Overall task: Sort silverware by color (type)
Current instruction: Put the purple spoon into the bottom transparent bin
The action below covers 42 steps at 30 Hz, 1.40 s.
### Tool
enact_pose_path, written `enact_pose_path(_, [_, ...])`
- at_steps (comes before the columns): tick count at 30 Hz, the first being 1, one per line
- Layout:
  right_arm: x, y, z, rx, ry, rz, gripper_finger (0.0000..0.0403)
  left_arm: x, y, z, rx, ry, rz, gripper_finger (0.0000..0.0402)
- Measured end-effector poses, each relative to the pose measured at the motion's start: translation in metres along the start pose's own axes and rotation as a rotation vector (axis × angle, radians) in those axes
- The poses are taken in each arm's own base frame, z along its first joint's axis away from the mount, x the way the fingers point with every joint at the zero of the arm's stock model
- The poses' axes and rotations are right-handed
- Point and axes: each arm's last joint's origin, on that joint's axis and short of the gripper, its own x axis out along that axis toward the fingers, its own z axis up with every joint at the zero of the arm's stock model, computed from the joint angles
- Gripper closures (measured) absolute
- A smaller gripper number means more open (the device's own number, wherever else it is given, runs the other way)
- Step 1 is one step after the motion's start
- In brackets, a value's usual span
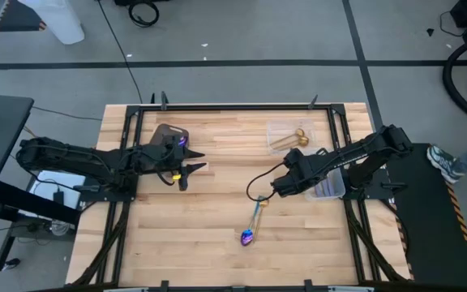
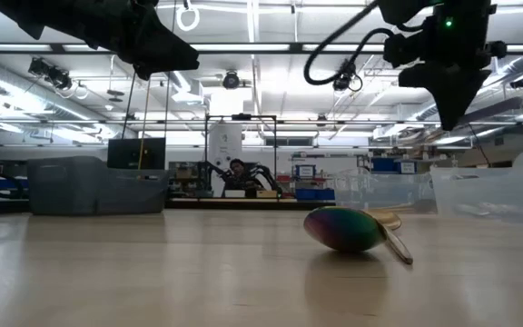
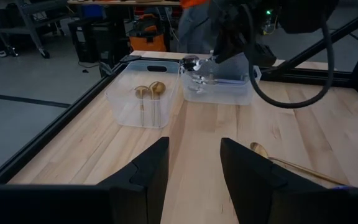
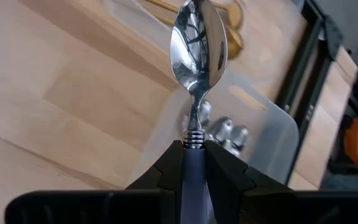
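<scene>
My right gripper (image 4: 194,152) is shut on a silver spoon (image 4: 199,43) above the clear container (image 4: 272,134) that holds other silver spoons; it hangs at the table's right (image 1: 298,180). An iridescent purple-blue spoon (image 1: 247,236) lies on the wood near the front middle, bowl on the table (image 2: 343,229). A gold spoon (image 3: 291,163) lies beside it. Two gold spoons (image 3: 149,93) lie in a second clear container (image 1: 290,136) at the far right. My left gripper (image 3: 194,168) hovers open at the table's left (image 1: 191,168), nothing between its fingers. My right gripper pinches the silver spoon's handle (image 4: 194,158) between its two fingers, just behind the ribbed neck. The handle runs along the fingers and the bowl sticks out past the fingertips. The spoon is lifted clear, slanting down over the container of silver spoons.
A dark grey tray (image 1: 171,134) sits at the far left by my left arm. A black cable (image 1: 258,182) loops from my right arm. Black frame rails (image 1: 335,138) border the table. Bare wood lies between the two arms.
</scene>
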Motion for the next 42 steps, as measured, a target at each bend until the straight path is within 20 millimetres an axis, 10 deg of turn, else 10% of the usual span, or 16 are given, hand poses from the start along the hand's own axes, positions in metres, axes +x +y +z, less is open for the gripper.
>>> enact_pose_path(26, [0.001,-0.006,-0.003,-0.022,0.039,-0.066,0.034,0.0,0.0,0.0,0.0,0.0,0.0,0.0249])
enact_pose_path(42, [0.047,-0.013,-0.037,0.001,0.111,-0.23,0.034,0.0,0.0,0.0,0.0,0.0,0.0,0.0249])
